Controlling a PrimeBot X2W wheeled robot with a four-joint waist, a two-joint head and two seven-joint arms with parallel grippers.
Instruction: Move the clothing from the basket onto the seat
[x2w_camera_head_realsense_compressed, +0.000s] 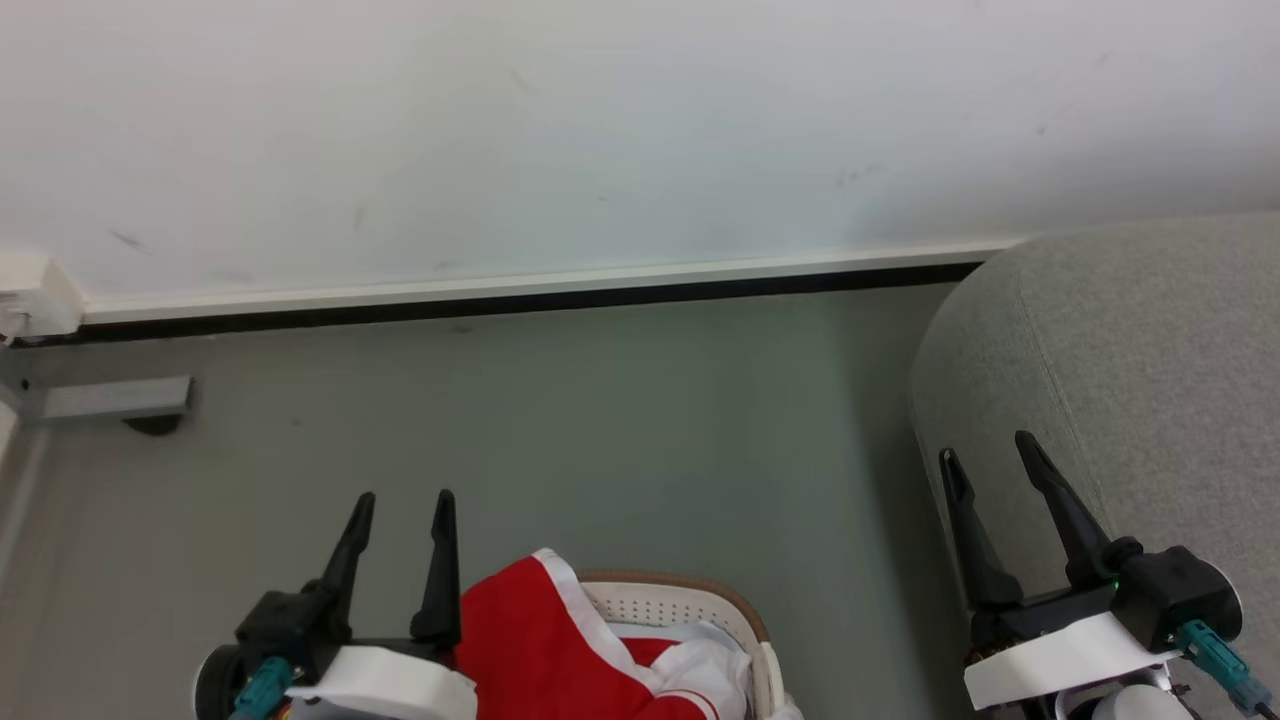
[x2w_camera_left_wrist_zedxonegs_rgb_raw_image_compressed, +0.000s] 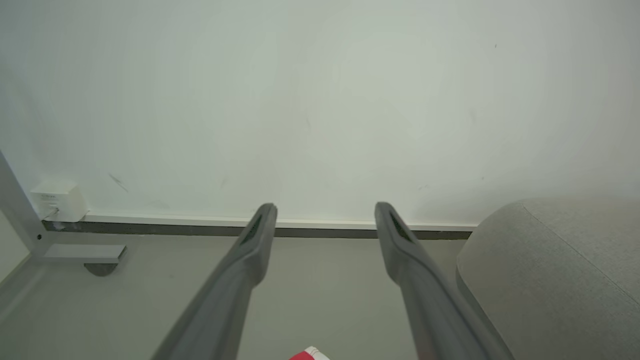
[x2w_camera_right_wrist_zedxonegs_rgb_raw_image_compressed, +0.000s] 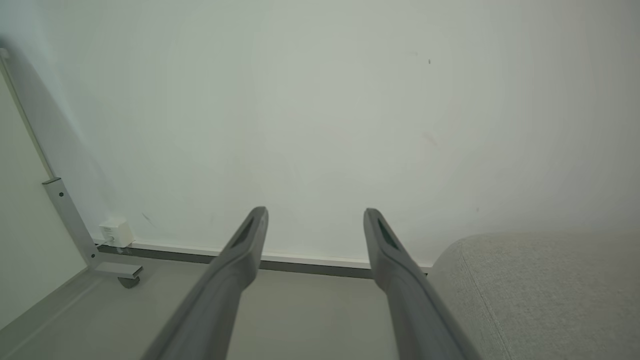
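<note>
One jersey (x2w_camera_head_realsense_compressed: 540, 640) lay bunched in the one basket (x2w_camera_head_realsense_compressed: 742, 607), at the bottom middle of the head view. Its red cloth was heaped against the basket's left side, with a peak pointing up that view toward the wall (x2w_camera_head_realsense_compressed: 640, 130). A white trim band ran slantwise from that peak down to the right. The crumpling hid any true long axis. White fabric (x2w_camera_head_realsense_compressed: 712, 668) sat just right of the red; whether it belonged to the jersey could not be told. In the left wrist view a red-and-white scrap of the jersey (x2w_camera_left_wrist_zedxonegs_rgb_raw_image_compressed: 307, 355) showed at the bottom edge.

The basket stood on the grey floor (x2w_camera_head_realsense_compressed: 600, 420), its tan rim curving round the far side. One seat (x2w_camera_head_realsense_compressed: 1150, 380) stood to the right, apart from the basket, with its rounded corner toward the skirting (x2w_camera_head_realsense_compressed: 520, 300).

There were two end effectors, each with two fingers. The left end effector (x2w_camera_head_realsense_compressed: 405, 497) (x2w_camera_left_wrist_zedxonegs_rgb_raw_image_compressed: 326, 207) stood just left of the jersey, fingers spread apart and holding nothing, pointing toward the wall. The right end effector (x2w_camera_head_realsense_compressed: 987, 447) (x2w_camera_right_wrist_zedxonegs_rgb_raw_image_compressed: 315, 212) hung at the seat's near edge, likewise spread and holding nothing.

One white box (x2w_camera_head_realsense_compressed: 35, 295) sat on the wall at far left, above one metal foot (x2w_camera_head_realsense_compressed: 110, 398).
</note>
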